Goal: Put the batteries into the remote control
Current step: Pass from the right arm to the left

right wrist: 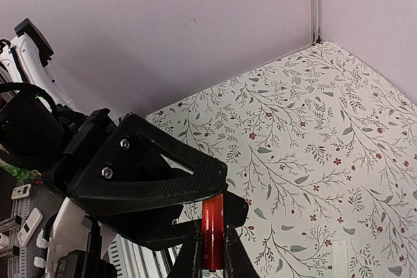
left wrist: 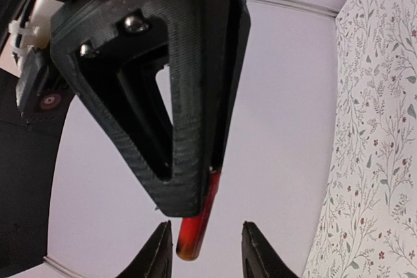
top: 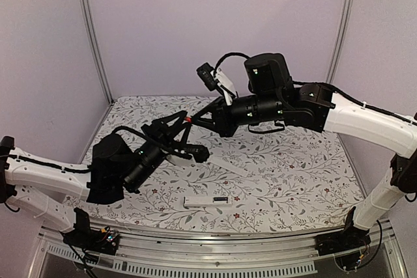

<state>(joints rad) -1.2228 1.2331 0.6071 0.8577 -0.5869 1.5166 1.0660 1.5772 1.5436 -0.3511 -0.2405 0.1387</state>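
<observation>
A red battery (top: 187, 119) hangs in the air above the middle of the table, and my right gripper (right wrist: 212, 252) is shut on it (right wrist: 212, 222). In the left wrist view the battery (left wrist: 195, 226) pokes down from the right gripper's black finger, between the tips of my left gripper (left wrist: 207, 252). Those tips stand apart, the left one close to the battery, with a gap on the other side. From above, both grippers meet at the battery: left (top: 183, 125), right (top: 194, 120). The remote control (top: 207, 201), a slim white bar with a dark mark, lies near the front edge.
A thin white cover plate (top: 227, 163) lies on the floral cloth (top: 293, 174) just beyond the left arm's wrist. Lilac walls and metal posts (top: 91, 30) close in the back and sides. A metal rail (top: 215, 239) runs along the near edge.
</observation>
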